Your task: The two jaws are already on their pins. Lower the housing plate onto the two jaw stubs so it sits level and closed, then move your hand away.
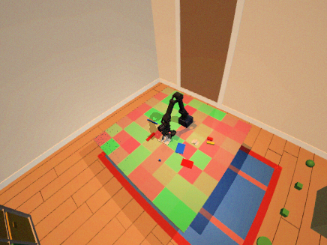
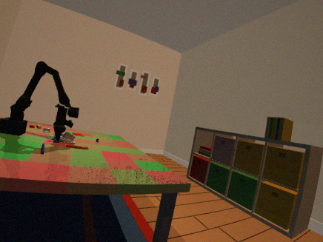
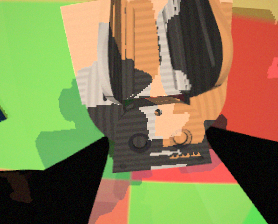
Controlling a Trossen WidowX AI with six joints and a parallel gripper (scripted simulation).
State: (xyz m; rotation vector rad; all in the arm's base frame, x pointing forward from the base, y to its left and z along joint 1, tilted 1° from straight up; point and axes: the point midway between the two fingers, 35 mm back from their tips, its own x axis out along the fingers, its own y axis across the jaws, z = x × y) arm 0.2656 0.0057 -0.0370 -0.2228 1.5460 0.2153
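Note:
In the wrist view a pale housing plate [image 3: 172,122], with a small hole and two rings, lies at the near end of the two curved jaws, left jaw [image 3: 103,55] and right jaw [image 3: 200,50]. They are over a pale base [image 3: 74,30]. The plate looks roughly flat, but shadows hide whether it is fully level and closed; the stubs cannot be made out. My gripper [image 3: 156,136] [image 1: 166,137] [image 2: 58,140] is open and empty, low over the assembly, one black finger on each side of the plate's near end. In the top and exterior views the assembly is small and partly hidden by the hand.
On the checkered table lie a blue block [image 1: 180,148], a red block [image 1: 187,163], a red bar [image 1: 151,136], a dark blue bar [image 1: 152,121], a small white piece [image 1: 195,142] [image 2: 46,130], a yellow piece [image 1: 211,143] and a small blue piece [image 1: 159,160].

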